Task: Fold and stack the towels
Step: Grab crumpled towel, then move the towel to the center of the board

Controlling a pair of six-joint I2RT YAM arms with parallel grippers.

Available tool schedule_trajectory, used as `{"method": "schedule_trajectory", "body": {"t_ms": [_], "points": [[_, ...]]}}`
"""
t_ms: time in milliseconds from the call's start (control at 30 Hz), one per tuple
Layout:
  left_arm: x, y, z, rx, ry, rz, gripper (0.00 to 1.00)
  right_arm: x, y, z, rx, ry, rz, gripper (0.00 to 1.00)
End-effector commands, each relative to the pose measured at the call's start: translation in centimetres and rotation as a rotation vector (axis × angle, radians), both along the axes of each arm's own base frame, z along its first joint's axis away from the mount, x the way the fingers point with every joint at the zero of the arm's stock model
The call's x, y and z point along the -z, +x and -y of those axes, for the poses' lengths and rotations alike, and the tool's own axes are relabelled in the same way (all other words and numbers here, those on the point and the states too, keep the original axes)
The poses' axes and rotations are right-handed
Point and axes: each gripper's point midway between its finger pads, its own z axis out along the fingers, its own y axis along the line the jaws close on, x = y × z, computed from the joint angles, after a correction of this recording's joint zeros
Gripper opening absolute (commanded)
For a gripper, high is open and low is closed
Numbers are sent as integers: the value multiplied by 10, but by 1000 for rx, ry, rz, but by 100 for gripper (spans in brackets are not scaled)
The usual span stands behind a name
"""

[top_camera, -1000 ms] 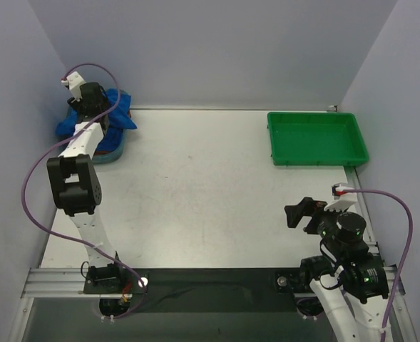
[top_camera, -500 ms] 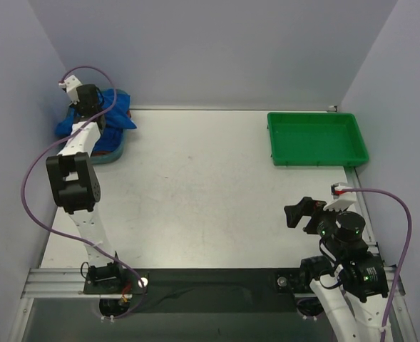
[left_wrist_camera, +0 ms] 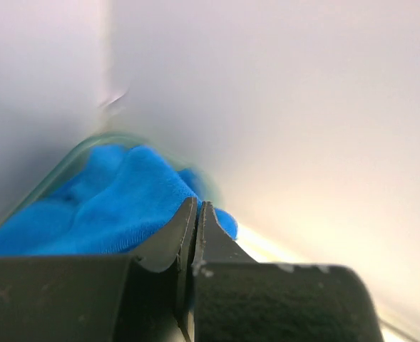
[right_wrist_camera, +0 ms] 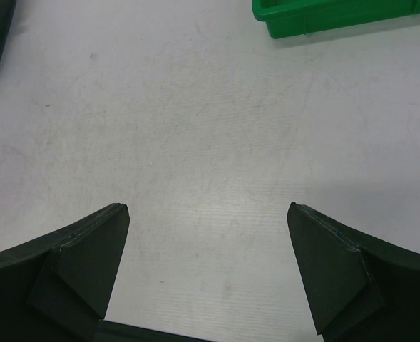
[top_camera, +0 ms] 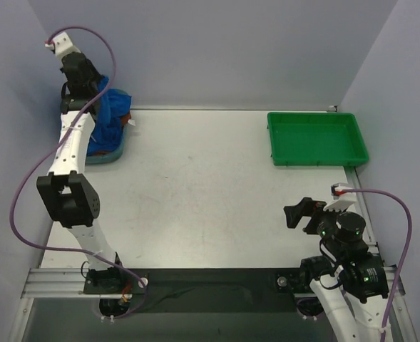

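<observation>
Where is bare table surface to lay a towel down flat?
The white tabletop is bare between the blue cloth towels far left and the green plastic tray far right. Only that far-left corner is crowded.

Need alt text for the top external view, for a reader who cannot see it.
The left hand, raised over the far left corner of the table, grips a blue towel that drapes down into a teal basket. The right hand hangs open near the front right edge; a green tray sits at the far right.

White table (top_camera: 195,192) bears green tray (top_camera: 316,162) (far right), teal basket (top_camera: 108,158).
</observation>
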Motion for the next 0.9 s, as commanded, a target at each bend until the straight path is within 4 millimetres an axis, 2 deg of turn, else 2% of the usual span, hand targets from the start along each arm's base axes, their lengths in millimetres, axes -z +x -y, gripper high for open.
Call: {"method": "schedule_trajectory", "body": {"t_ms": [0, 67, 100, 133, 200, 233, 267, 300, 333, 367, 433, 467, 533, 567, 633, 667, 700, 733, 767, 800, 833, 867], "points": [[-121, -29, 82, 222, 30, 206, 0, -11, 2, -2, -11, 10, 52, 100], [-144, -43, 110, 282, 52, 233, 0, -12, 2, 0, -2, 3, 58, 100], [-155, -52, 136, 338, 52, 249, 0, -14, 2, 0, -6, 3, 66, 100], [-158, -58, 150, 376, 48, 247, 0, -14, 1, -1, -8, 2, 68, 100], [-176, -79, 172, 438, 48, 277, 0, -18, 0, -1, -16, 2, 85, 100], [-179, -91, 197, 500, 49, 274, 0, -19, -1, -1, -18, 2, 90, 100], [-192, -107, 206, 531, 57, 297, 0, -21, -1, -1, -21, 0, 97, 100], [-199, -118, 216, 561, 72, 305, 0, -27, -3, -1, -28, -2, 118, 100], [-196, -132, 241, 619, 69, 295, 0, -28, -3, -2, -32, -5, 123, 100], [-209, -152, 246, 643, 72, 326, 0, -32, -4, -1, -31, -7, 135, 100], [-206, -175, 266, 702, 51, 328, 0, -42, -7, 1, -28, -11, 165, 100], [-194, -197, 282, 764, 33, 309, 0, -44, -8, 2, -24, -10, 173, 100], [-170, -219, 305, 858, -31, 274, 0, -52, -11, 1, -29, 5, 190, 100], [-130, -237, 322, 921, -49, 197, 0, -54, -12, 0, -33, 12, 193, 100], [-88, -262, 344, 1010, -116, 113, 0, -55, -14, -5, -53, 32, 191, 100], [-66, -279, 348, 1041, -140, 70, 0, -56, -15, -7, -63, 38, 188, 100], [-5, -302, 371, 1118, -180, -65, 0, -55, -16, -9, -76, 44, 180, 100], [28, -318, 378, 1160, -197, -140, 0, -54, -16, -12, -88, 49, 174, 100], [45, -337, 382, 1193, -225, -178, 0, -52, -17, -18, -120, 58, 163, 100], [96, -372, 396, 1264, -248, -304, 1, -50, -16, -19, -129, 59, 154, 100], [111, -388, 400, 1292, -259, -344, 7, -48, -16, -21, -137, 62, 142, 100], [117, -408, 402, 1323, -275, -361, 18, -45, -14, -23, -146, 64, 117, 100]]}}
